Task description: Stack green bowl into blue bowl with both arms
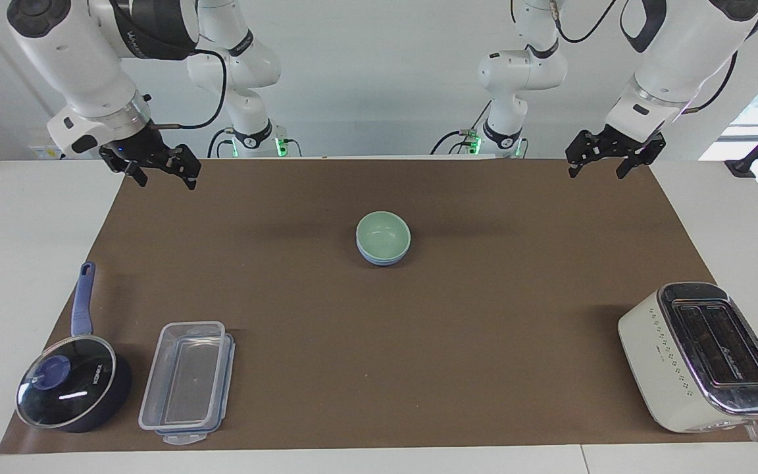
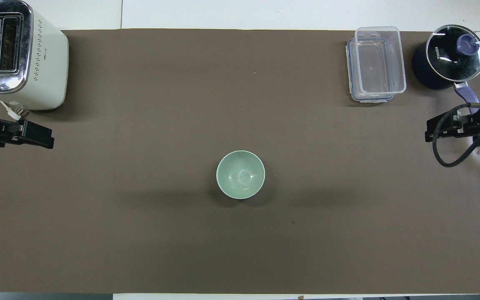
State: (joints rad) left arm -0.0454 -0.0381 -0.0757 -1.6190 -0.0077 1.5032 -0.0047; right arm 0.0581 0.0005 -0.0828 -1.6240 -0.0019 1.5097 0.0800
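Green bowl sits upright, apparently nested, in blue bowl.

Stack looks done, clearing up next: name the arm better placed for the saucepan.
Likely right. The right tool hangs at the end where the saucepan sits; the left tool waits at the end with the toaster.
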